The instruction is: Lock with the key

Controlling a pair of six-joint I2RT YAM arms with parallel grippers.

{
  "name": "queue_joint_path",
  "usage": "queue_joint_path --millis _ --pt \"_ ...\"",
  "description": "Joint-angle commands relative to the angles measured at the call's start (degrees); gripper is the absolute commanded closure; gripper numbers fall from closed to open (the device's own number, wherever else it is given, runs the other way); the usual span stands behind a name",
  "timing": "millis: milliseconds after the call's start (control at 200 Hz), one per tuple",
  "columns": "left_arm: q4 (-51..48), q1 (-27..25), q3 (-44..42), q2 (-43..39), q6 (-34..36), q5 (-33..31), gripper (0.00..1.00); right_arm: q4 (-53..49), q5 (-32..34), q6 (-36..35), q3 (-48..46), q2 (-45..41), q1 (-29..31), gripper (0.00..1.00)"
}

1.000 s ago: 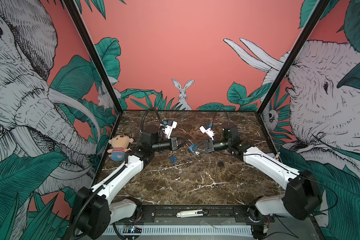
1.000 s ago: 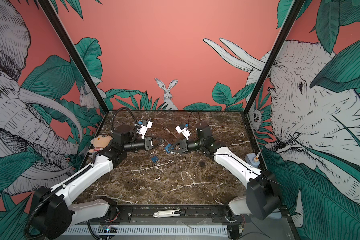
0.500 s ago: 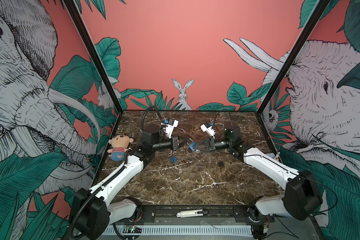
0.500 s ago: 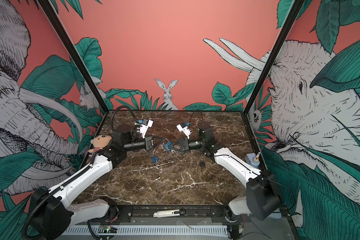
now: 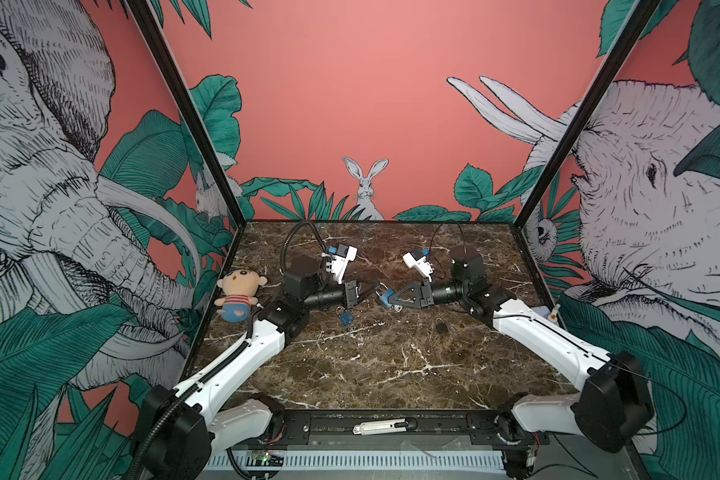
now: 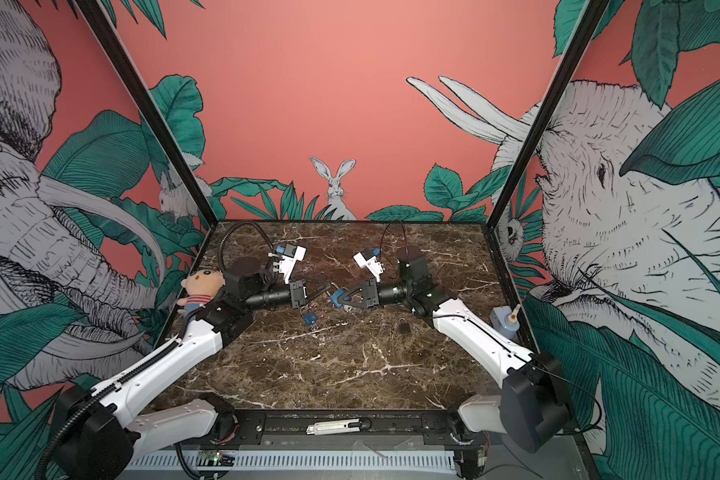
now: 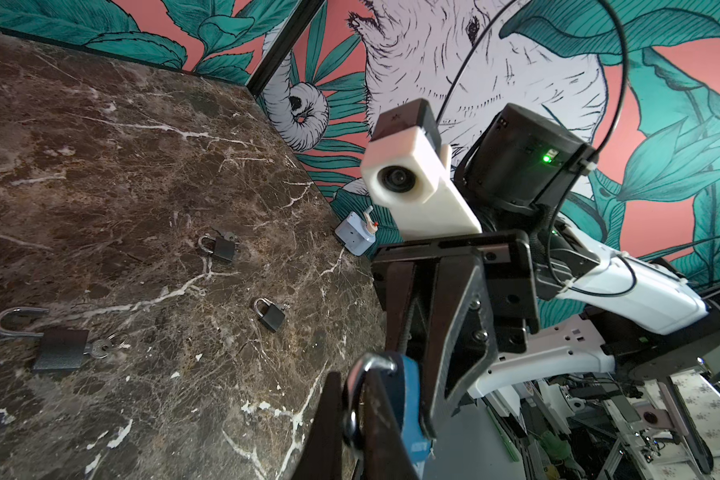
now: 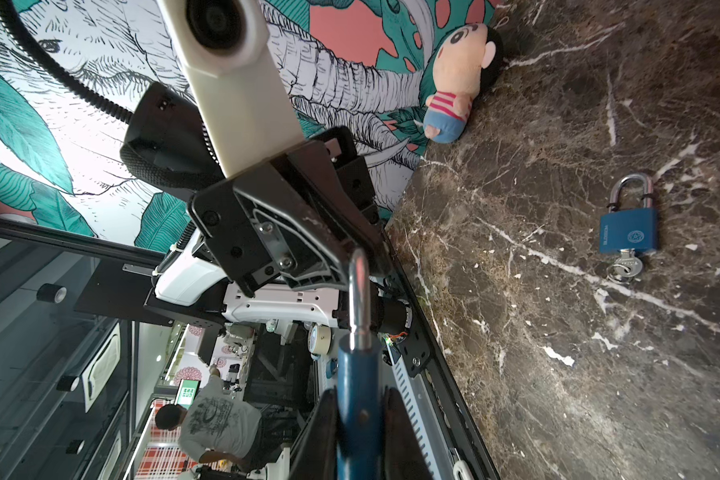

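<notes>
Change: in the last second your arms hardly moved. The right gripper seems to have rolled a little, so its triangular side now faces both top views. Both grips stayed as they were.
Meaning: I think you are lining up the body with the shackle. The lock does not look closed yet, so the key step is still ahead of you.
Right gripper: closed on the blue body of the held lock.
Left gripper: closed on the shackle, which stands out of the body.
Held lock place: held up between the grippers, near the table centre, a bit toward 12 o'clock.
Its key: I cannot tell if it is in.
Locks: five. One is held. One blue lock lies at 8 o'clock of it. There is one big dark lock with an open shackle, and two small dark locks.
Keys: one in the blue lock and one in the big dark lock. The small locks are too tiny to be sure.
Others: one doll at 9 o'clock, one box at 3 o'clock.
</notes>
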Motion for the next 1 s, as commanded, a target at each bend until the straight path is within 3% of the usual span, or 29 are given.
queue_joint_path --millis 0,240,450,600,715,850,950,995 --pt "-6.0 -9.0 -4.7 0.3 -1.5 11.9 1.0 17.0 6.2 -1.2 5.4 -0.1 0.2 1.0" --pt "-2.9 -12.6 -7.1 -0.3 -4.2 10.2 1.0 12.6 6.9 -4.6 7.5 0.7 0.2 1.0" --pt "-3.0 -12.3 -5.9 -2.3 -3.2 6.2 1.0 6.8 8.0 -8.5 7.2 0.0 0.3 1.0" --pt "-3.7 -8.0 -2.6 -2.6 -2.4 4.4 1.0 4.3 8.8 -10.2 4.8 -1.8 0.3 1.0" --pt "3.1 -1.7 -2.4 -2.7 -6.7 5.9 1.0 6.5 8.2 -8.7 2.3 -2.2 0.2 1.0" --pt "6.0 1.0 -0.1 -1.9 -8.7 8.1 1.0 6.9 8.2 -8.5 0.8 -2.6 0.2 1.0" --pt "6.1 1.2 1.9 -1.6 -9.1 8.3 0.75 6.9 8.3 -8.6 0.2 -2.6 0.3 1.0" --pt "6.4 1.4 2.4 -1.7 -9.4 8.3 0.71 6.8 8.3 -8.7 0.1 -2.6 0.2 1.0"
